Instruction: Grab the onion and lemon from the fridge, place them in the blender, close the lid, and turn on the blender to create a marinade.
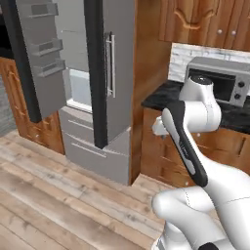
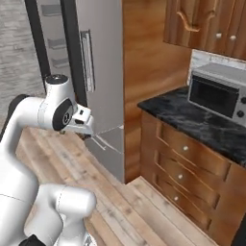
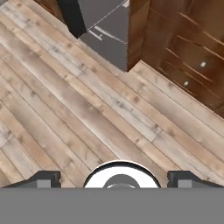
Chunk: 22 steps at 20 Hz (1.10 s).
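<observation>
Nearest us, the white arm is folded up over its base, elbow bent and the hand aimed down at the pale wooden plank floor [image 3: 65, 109]. The two-finger gripper [image 3: 114, 178] is spread wide, its two dark fingertips [image 3: 43, 178] far apart at the bottom of the hand view, a white round part with a dark rim showing between them, boards around it. In the right base view the hand [image 2: 80, 120] hangs level with the fridge's lower front, apart from it.

Just beyond stands one tall grey fridge [image 1: 114, 73], its left door [image 1: 41, 58] swung open with three grey door racks showing; the right door stays closed, carrying one long vertical silver bar handle [image 1: 111, 65]. Inside shows a pale interior, and two grey drawers [image 1: 80, 127] sit below.

Right of it, brown wooden base cabinets with three drawers [image 2: 185, 173] under a black marbled counter [image 2: 192, 117]. Farthest back, one silver microwave oven [image 2: 216, 93] sits on that counter. No writing can be read anywhere.
</observation>
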Motion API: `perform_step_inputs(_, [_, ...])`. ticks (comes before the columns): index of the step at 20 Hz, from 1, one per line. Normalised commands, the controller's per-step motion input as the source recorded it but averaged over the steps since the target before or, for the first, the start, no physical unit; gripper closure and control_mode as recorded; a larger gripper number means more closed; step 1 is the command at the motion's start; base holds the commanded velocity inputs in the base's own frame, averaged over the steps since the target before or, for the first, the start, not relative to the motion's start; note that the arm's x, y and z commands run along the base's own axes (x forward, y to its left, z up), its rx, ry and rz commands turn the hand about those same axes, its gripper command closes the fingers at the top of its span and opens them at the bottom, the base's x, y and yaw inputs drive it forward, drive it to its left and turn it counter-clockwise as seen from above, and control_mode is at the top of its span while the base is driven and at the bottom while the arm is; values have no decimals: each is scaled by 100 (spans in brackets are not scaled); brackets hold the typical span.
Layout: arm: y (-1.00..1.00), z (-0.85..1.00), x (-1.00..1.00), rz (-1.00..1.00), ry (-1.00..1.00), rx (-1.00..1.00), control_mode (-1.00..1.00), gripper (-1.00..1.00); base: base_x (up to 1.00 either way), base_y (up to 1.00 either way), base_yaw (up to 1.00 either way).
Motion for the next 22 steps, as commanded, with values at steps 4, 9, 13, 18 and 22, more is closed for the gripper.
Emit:
perform_step_inputs(4, [0, 0, 0, 0, 0, 0, 100, -100, 47, 62, 55])
perform_step_inputs(9, [0, 0, 0, 0, 0, 0, 100, -100, 85, 42, 38])
perform_step_inputs(13, [0, 0, 0, 0, 0, 0, 100, -100, 94, 43, 17])
perform_step_inputs(18, [0, 0, 0, 0, 0, 0, 100, -100, 69, 55, -18])
perform_step_inputs(22, [0, 0, 0, 0, 0, 0, 100, -100, 51, 51, -51])
